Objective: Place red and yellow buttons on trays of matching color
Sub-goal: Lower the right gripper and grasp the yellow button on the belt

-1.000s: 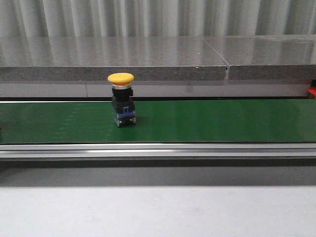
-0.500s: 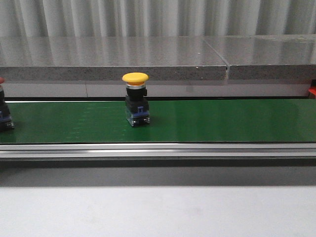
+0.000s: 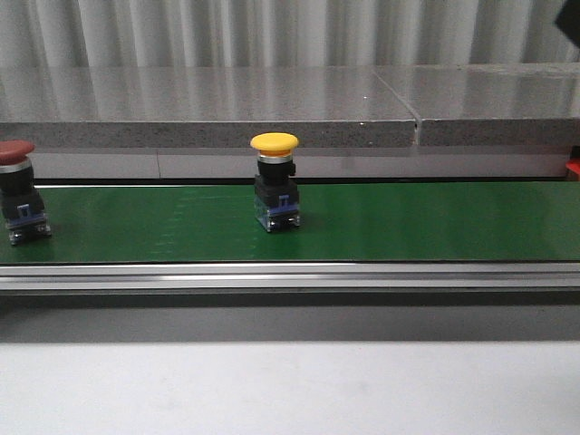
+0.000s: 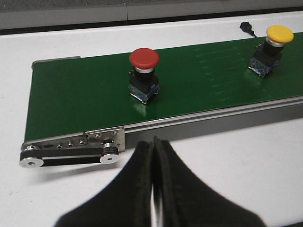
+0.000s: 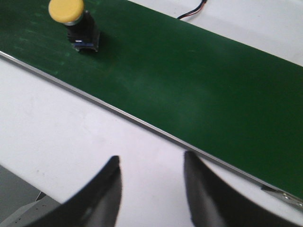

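A yellow button [image 3: 275, 180] stands upright on the green belt [image 3: 417, 222], left of its middle; it also shows in the left wrist view [image 4: 270, 49] and the right wrist view [image 5: 75, 22]. A red button [image 3: 18, 189] stands upright at the belt's far left, also seen from the left wrist [image 4: 143, 74]. My left gripper [image 4: 154, 144] is shut and empty over the white table, short of the belt's near rail. My right gripper [image 5: 150, 161] is open and empty over the white table, also short of the belt. No trays are in view.
The belt's end roller and bracket [image 4: 71, 150] lie close in front of the left gripper. A silver rail [image 3: 290, 275] runs along the belt's near side. A grey stone ledge [image 3: 208, 109] runs behind the belt. A cable [image 5: 191, 11] lies beyond the belt.
The belt has carried the yellow button to the right. The red button has come into view at the far left and moved right too.
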Motion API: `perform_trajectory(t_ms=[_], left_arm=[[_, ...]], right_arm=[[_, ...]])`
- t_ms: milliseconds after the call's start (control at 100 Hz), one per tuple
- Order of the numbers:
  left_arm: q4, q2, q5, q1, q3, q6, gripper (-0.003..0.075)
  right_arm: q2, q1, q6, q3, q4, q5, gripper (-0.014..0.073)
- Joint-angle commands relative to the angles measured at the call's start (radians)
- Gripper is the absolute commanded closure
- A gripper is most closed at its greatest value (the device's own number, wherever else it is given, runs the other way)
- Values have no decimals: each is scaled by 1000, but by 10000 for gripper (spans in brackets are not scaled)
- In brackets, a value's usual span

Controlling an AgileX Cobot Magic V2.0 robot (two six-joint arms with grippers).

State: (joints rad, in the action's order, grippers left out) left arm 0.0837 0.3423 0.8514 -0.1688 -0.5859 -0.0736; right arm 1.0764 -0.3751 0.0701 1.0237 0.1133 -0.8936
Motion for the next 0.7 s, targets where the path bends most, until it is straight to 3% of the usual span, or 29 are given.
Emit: perform_trajectory(t_ms=[0, 300, 690], left_arm=[[16, 6, -72, -8, -24, 1, 741], [16, 6, -72, -8, -24, 1, 741], [16, 6, -72, -8, -24, 1, 741]], right_arm=[[40, -23, 5, 82, 20, 26, 20], [253, -98, 9, 296, 78, -57, -3], [488, -105, 16, 494, 79, -161, 2]])
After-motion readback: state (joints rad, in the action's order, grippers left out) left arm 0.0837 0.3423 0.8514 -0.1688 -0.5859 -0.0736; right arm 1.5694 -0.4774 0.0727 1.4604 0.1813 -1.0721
